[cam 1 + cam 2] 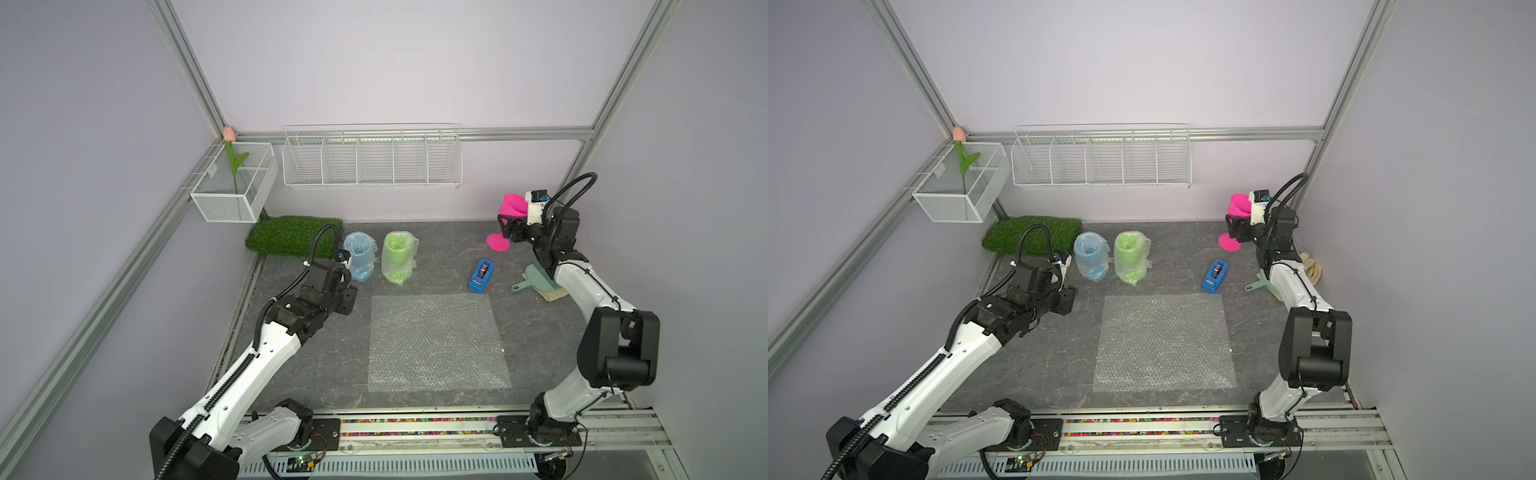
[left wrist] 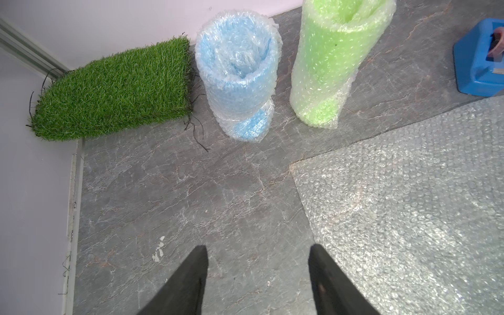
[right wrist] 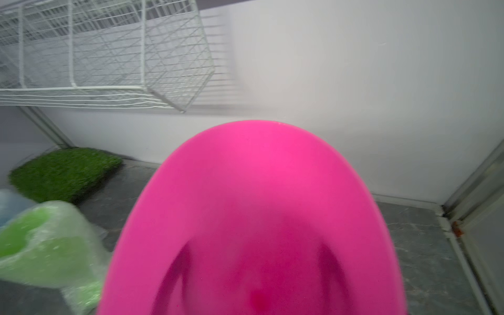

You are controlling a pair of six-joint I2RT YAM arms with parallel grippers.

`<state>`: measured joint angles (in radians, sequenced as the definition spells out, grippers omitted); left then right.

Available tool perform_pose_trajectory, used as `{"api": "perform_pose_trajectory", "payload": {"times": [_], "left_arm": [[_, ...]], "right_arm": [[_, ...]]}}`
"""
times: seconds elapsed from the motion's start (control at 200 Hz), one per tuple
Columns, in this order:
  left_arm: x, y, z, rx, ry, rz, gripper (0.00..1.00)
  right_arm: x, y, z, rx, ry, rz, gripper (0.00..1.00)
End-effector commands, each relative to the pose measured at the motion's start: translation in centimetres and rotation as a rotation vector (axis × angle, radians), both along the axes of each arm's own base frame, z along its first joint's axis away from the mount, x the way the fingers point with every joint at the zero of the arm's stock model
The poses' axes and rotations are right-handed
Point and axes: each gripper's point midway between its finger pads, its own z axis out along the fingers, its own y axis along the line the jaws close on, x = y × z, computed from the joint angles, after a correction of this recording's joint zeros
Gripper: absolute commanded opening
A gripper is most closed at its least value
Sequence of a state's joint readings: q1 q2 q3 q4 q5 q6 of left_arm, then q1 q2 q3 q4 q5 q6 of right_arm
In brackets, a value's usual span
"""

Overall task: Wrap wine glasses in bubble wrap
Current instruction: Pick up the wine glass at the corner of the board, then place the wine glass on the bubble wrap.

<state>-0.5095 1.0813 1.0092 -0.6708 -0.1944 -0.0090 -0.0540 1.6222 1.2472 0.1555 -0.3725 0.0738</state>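
Note:
A flat sheet of bubble wrap (image 1: 436, 340) (image 1: 1163, 340) (image 2: 409, 204) lies in the middle of the table. At the back left stand a blue wine glass (image 1: 360, 255) (image 2: 237, 76) and a green wine glass (image 1: 398, 257) (image 2: 332, 60), each rolled in bubble wrap. The bare pink wine glass (image 1: 513, 204) (image 1: 1239, 204) (image 3: 253, 204) is at the back right. My right gripper (image 1: 509, 226) is shut on its bowl, with the fingers showing as dark shapes through the pink plastic. My left gripper (image 2: 257, 246) (image 1: 349, 301) hangs open and empty over bare table, beside the sheet's left edge.
A blue tape dispenser (image 1: 481, 276) (image 2: 480, 57) sits right of the green glass. A grass mat (image 1: 291, 235) lies in the back left corner. A wire rack (image 1: 372, 160) and a mesh box (image 1: 232, 187) hang on the walls. A teal brush and a beige cloth (image 1: 534, 276) lie under the right arm.

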Motion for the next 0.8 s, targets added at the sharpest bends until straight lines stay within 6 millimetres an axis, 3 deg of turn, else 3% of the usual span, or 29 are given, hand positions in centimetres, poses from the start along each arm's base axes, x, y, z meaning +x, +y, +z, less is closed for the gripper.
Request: {"api": "perform_pose_trajectory", "payload": {"times": [0.0,0.26,0.415,0.555,0.795], "left_arm": [[-0.1,-0.2,1.1,-0.059,-0.018,0.014,0.60],[-0.8,-0.5,-0.6,-0.140,0.068,0.070,0.59],[-2.0,0.0,-3.1,-0.168,0.156,0.135,0.59],[-3.1,-0.8,-5.4,-0.255,0.234,0.159,0.59],[-4.6,-2.5,-8.9,-0.430,0.314,0.165,0.55]], "right_arm": [[-3.7,3.0,-2.7,0.143,0.255,0.053,0.77],[-12.0,11.9,-6.6,0.372,0.668,0.224,0.69],[-17.6,17.6,-8.4,0.379,0.879,0.325,0.65],[-22.0,22.5,-10.1,0.343,1.059,0.453,0.64],[-25.9,28.1,-14.2,0.252,1.293,0.513,0.64]]}}
